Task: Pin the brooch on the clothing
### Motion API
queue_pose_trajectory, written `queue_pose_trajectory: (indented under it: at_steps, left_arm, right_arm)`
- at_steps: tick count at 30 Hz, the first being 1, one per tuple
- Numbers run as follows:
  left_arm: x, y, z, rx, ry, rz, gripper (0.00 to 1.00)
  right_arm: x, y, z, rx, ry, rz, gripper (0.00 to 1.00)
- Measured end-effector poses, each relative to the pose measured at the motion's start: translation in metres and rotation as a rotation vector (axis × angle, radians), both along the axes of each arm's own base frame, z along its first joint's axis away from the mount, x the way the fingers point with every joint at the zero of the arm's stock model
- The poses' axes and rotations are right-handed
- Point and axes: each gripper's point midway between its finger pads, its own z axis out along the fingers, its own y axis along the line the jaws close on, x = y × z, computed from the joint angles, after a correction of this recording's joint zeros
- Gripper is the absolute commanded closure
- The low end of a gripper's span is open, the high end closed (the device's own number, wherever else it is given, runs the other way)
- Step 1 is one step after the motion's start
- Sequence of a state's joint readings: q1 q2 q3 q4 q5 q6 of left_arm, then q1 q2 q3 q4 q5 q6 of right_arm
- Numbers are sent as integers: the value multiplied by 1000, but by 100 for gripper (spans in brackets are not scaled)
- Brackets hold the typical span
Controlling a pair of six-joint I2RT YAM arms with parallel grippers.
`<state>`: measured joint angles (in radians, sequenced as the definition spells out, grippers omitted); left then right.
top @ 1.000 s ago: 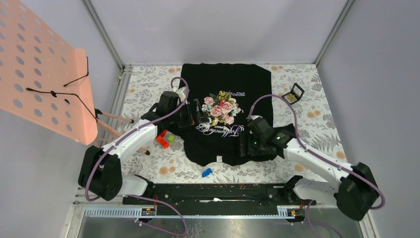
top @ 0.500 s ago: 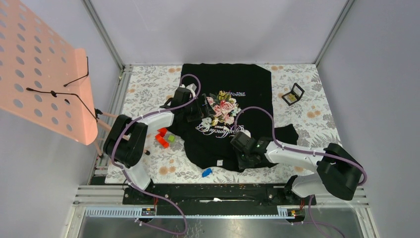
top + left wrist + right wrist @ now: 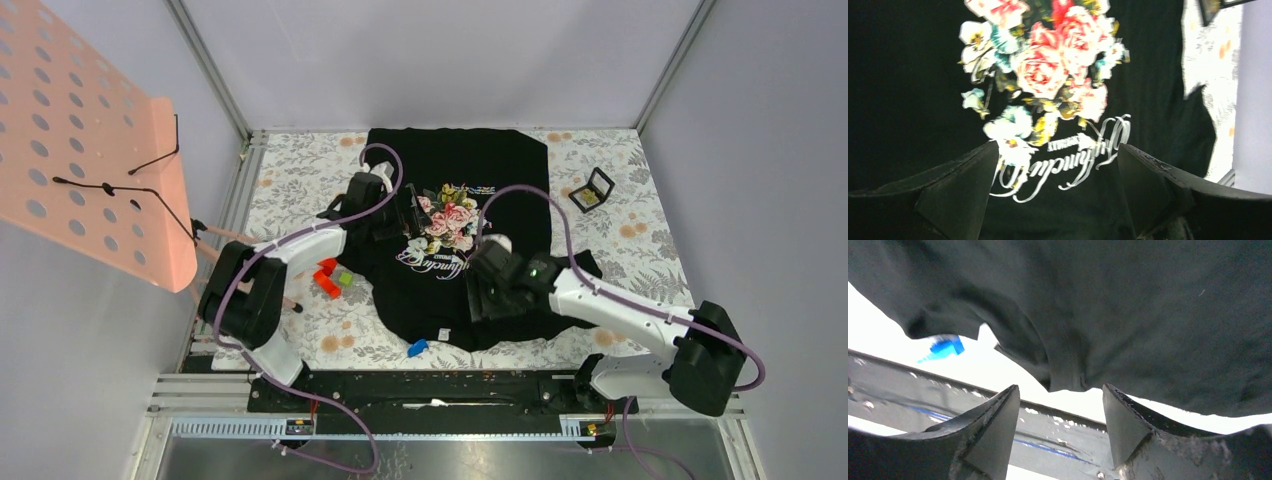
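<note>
The black T-shirt (image 3: 455, 170) lies flat on the table, with its rose print (image 3: 447, 218) and white script (image 3: 1068, 165) facing up. My left gripper (image 3: 413, 214) is open and empty just over the print's left edge, and in the left wrist view (image 3: 1056, 150) its jaws stand either side of the script. My right gripper (image 3: 483, 298) is open and empty low over the shirt's near hem (image 3: 1068, 375). A tiny golden piece (image 3: 589, 198), apparently the brooch, lies in a small open black box (image 3: 599, 182) right of the shirt, away from both grippers.
A small blue piece (image 3: 418, 348) lies by the hem and also shows in the right wrist view (image 3: 946, 346). Red and green blocks (image 3: 328, 279) sit left of the shirt. An orange pegboard (image 3: 90, 140) stands at the far left. A black rail (image 3: 430, 385) runs along the near edge.
My left gripper moved farther and right onto the print's edge, then held. My right gripper swung left along the near hem, then drew back slightly farther onto the shirt.
</note>
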<state>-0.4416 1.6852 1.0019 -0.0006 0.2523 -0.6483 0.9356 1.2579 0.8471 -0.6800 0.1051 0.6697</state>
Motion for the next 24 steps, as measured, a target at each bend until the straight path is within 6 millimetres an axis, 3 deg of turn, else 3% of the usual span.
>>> queue_pose_trajectory:
  at_steps: [3,7,10,18,20,24]
  left_arm:
    - [-7,-6,32,-19,-73,-24,4]
    - [-30,-11,60,-50,-143,-56,4]
    - [-51,-11,52,-48,-130,-73,4]
    - [-99,8,-9,11,10,-60,3]
    - [-103,14,-6,21,0,-47,3]
    - [-96,20,26,-2,-105,-31,2]
  right_arm:
    - [38,1,25,27,-62,-57,29]
    - [92,-34,34,-10,-107,-189,30]
    - [126,-63,31,-39,-88,-282,30]
    - [210,-121,41,-62,-121,-448,30]
    - [231,-141,45,-86,-155,-490,31]
    - [267,-179,52,-216,-219,-516,34]
